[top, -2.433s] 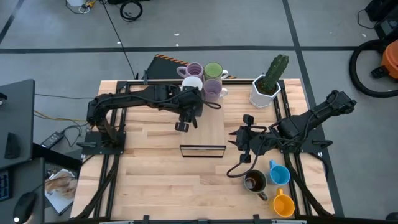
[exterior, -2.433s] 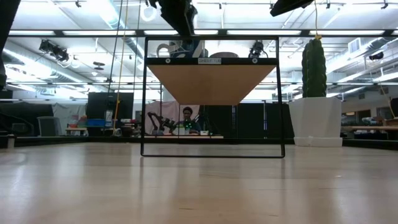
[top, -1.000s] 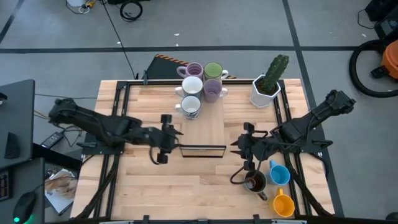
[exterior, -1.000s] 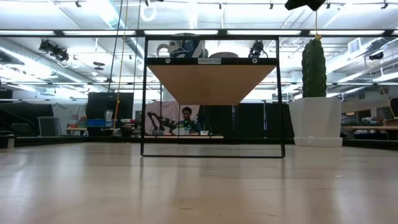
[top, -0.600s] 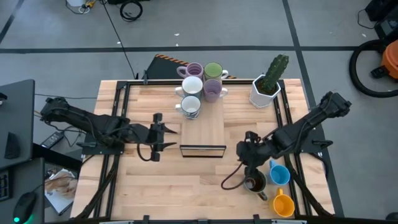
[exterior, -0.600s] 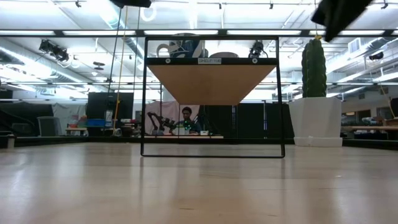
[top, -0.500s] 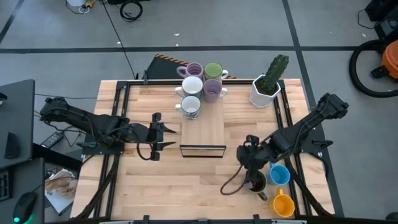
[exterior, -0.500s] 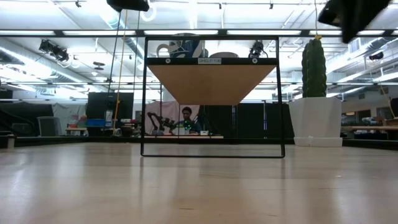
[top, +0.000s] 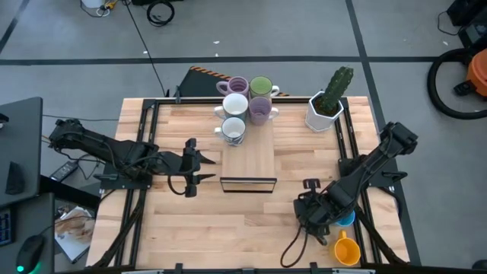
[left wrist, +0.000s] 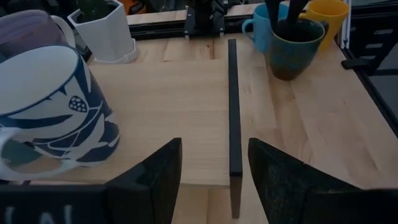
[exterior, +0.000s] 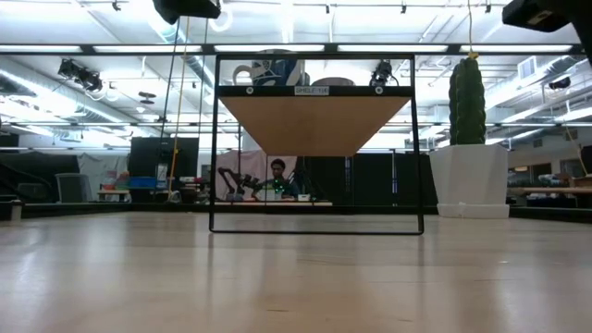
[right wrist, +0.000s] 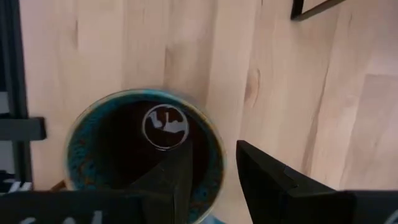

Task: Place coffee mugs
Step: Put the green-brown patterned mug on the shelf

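With the right gripper point(right wrist: 208, 177) hanging narrowly parted over the dark mug point(right wrist: 144, 158) at the table's five o'clock, one finger inside its rim, I judge it stiff, glossy, breakable, best pinched by that wall, while the left gripper point(left wrist: 208, 174) waits parted at nine.

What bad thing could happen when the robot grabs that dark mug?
The right end effector straddles the dark mug's rim, one finger inside; a poor pinch might tip it. The blue mug and orange mug stand close beside it and could get bumped. The left end effector waits, open, far away.
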Robot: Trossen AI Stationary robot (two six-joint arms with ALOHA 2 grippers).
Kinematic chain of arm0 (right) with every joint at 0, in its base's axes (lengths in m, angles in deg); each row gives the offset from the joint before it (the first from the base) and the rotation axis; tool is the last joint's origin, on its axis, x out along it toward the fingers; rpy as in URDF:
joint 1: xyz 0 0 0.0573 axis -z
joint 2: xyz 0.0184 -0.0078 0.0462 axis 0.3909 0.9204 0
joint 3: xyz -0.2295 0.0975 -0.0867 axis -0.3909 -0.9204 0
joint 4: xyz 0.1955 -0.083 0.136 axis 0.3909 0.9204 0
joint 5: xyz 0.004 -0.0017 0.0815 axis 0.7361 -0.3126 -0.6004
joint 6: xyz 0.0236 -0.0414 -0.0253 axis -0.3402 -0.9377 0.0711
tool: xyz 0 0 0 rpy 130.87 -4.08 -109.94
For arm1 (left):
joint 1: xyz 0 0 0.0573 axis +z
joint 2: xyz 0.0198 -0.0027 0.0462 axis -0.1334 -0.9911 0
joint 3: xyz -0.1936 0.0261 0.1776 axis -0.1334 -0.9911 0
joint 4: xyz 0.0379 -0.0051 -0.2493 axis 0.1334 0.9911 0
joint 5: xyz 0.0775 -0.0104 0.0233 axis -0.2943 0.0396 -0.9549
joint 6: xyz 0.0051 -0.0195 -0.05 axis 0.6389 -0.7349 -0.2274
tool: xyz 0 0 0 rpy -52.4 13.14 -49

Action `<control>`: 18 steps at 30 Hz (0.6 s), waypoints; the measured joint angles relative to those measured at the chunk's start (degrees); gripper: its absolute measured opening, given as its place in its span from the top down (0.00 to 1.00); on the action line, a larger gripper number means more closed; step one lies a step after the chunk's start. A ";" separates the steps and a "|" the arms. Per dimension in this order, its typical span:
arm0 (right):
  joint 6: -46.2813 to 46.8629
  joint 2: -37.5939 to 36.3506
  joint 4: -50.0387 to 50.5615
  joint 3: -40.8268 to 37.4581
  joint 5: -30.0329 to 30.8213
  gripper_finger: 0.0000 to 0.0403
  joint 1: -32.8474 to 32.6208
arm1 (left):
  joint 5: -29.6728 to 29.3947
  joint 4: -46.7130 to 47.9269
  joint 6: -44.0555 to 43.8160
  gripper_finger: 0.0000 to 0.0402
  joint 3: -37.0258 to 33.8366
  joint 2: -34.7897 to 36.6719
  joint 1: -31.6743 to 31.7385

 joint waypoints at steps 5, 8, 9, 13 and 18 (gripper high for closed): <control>-2.14 2.07 -0.03 -0.40 0.45 0.68 0.19 | -0.01 -0.03 -0.15 0.52 0.00 -0.01 0.00; -3.40 3.67 -0.02 -0.45 0.18 0.68 0.16 | 0.02 0.06 -0.13 0.52 0.00 -0.01 0.00; -3.70 4.15 -0.04 -0.45 -0.29 0.68 0.15 | 0.01 0.06 -0.13 0.52 0.00 -0.01 0.00; -5.12 6.47 -0.21 -0.45 -1.13 0.68 0.21 | -0.01 0.07 -0.11 0.52 0.00 -0.01 0.00; -7.41 7.61 -0.31 -0.45 -0.80 0.77 0.51 | 0.00 0.07 -0.11 0.52 0.00 -0.01 0.00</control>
